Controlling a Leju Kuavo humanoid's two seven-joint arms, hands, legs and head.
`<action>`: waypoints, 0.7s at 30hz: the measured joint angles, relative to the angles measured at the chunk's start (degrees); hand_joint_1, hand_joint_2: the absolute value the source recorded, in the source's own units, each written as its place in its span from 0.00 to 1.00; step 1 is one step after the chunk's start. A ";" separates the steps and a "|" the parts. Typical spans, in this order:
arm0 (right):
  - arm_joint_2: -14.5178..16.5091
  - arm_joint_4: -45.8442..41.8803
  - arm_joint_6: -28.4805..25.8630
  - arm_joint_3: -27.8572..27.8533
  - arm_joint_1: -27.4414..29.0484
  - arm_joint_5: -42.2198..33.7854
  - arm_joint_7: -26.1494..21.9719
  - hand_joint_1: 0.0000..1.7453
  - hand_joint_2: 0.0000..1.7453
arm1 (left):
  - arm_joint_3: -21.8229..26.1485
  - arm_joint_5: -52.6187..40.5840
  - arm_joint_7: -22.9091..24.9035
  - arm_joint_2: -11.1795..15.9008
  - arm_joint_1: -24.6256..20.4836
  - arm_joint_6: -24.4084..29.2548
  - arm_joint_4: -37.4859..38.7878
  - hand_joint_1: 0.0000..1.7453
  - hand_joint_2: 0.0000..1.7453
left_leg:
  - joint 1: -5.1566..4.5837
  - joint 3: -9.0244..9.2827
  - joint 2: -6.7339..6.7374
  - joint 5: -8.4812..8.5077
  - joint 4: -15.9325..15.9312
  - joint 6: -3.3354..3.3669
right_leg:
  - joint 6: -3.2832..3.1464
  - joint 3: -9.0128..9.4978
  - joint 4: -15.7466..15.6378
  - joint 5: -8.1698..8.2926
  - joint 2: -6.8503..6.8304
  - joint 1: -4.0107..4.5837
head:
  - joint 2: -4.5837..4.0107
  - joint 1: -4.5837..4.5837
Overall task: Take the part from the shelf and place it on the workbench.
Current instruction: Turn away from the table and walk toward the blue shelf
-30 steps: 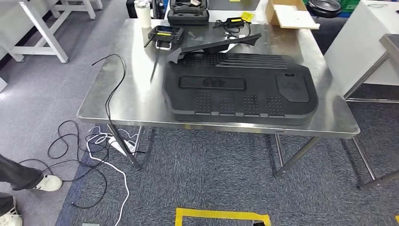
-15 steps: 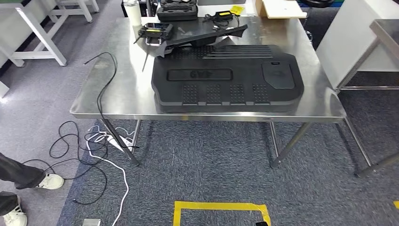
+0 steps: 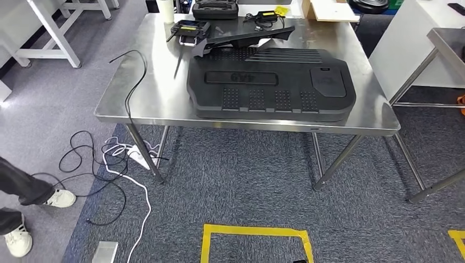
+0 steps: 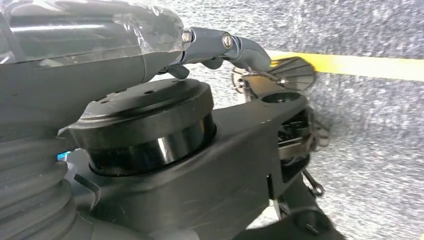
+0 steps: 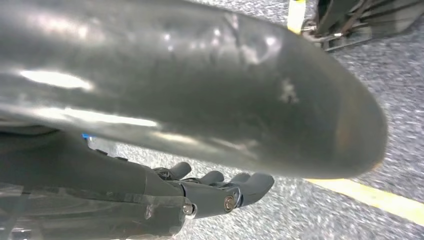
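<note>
A large black moulded part [image 3: 271, 85] lies flat on the steel workbench [image 3: 153, 93], near its front edge. A long narrow black part [image 3: 247, 37] rests tilted against its far side. My left hand [image 4: 220, 42] hangs over the carpet with its fingers loosely stretched out and nothing in them. My right hand [image 5: 210, 192] also hangs low above the carpet, fingers extended side by side, holding nothing. Both hands are well away from the bench.
At the back of the bench sit a yellow-and-black controller [image 3: 189, 27], a black case [image 3: 215, 10] and a cardboard box [image 3: 329, 10]. A black cable [image 3: 129, 93] drops off the left edge to a tangle on the floor. A person's shoe [image 3: 57, 198] is at the left; a yellow tape square [image 3: 255, 241] marks the carpet.
The whole picture has shifted, so the camera has moved: the bench sits higher and a little farther off. Nothing on the bench has moved.
</note>
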 joint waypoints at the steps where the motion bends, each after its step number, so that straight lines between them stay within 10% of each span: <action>1: 0.02 0.01 0.02 0.00 0.02 0.00 0.01 0.00 0.00 | 0.00 0.00 -0.01 0.00 0.04 0.00 0.00 0.00 1.00 | -0.07 -0.62 0.06 0.39 0.08 0.08 | 0.15 -1.16 3.76 -1.94 0.00 -0.02 | 0.00 0.19; 4: 0.03 -0.01 0.02 0.00 0.08 -0.01 0.01 0.00 0.00 | 0.00 0.00 -0.01 0.00 0.16 0.00 0.00 0.00 1.00 | -0.18 -2.40 0.11 1.35 0.64 -0.06 | 0.27 0.54 5.48 -1.09 0.00 -0.03 | 0.00 0.39; 7: 0.02 -0.02 0.02 0.00 -0.10 0.00 -0.11 0.00 0.00 | 0.00 0.00 -0.01 0.00 0.16 0.00 0.00 0.00 1.00 | -0.29 -3.64 0.10 1.76 1.64 -0.59 | -0.29 8.39 -6.45 2.37 0.03 0.08 | 0.00 0.72; 9: 0.02 -0.01 0.02 0.00 -0.17 0.00 -0.22 0.00 0.00 | 0.00 0.00 -0.01 0.00 0.15 -0.01 0.00 0.00 1.00 | -0.43 -4.04 0.09 2.12 2.13 -1.21 | -0.78 10.24 -10.11 2.43 0.10 0.30 | 0.00 0.74; 12: 0.11 -0.01 0.02 0.00 -0.06 0.00 -0.23 0.00 0.00 | 0.00 -0.10 -0.01 0.02 0.16 -0.05 0.00 0.00 1.00 | -0.35 -4.48 -0.15 1.77 3.00 -2.29 | -2.02 9.60 -10.43 3.28 -0.04 0.17 | 0.00 0.43; 17: 0.13 -0.02 0.05 0.00 -0.06 -0.01 -0.25 0.00 0.00 | 0.00 -0.20 -0.01 0.04 0.18 -0.07 0.00 0.00 1.00 | 0.03 -9.03 -0.43 -7.98 17.10 -3.42 | -3.43 6.66 -10.25 5.33 -0.31 0.17 | 0.00 -0.70; 19: 0.13 -0.02 0.10 0.00 -0.01 -0.01 -0.27 0.00 0.00 | 0.00 -0.18 -0.05 0.04 0.20 -0.08 0.00 0.00 1.00 | 0.04 -7.31 -0.43 -6.94 16.97 -3.31 | -3.29 5.40 -9.75 5.88 -0.33 0.22 | 0.00 -0.74; 21: 0.14 -0.02 0.13 0.00 -0.02 0.00 -0.43 0.00 0.00 | 0.00 -0.13 -0.16 0.05 0.14 -0.08 0.00 0.00 1.00 | -0.03 -2.00 -0.45 -3.99 9.29 -2.74 | -3.03 4.55 -9.28 6.27 -0.31 0.23 | 0.00 -0.76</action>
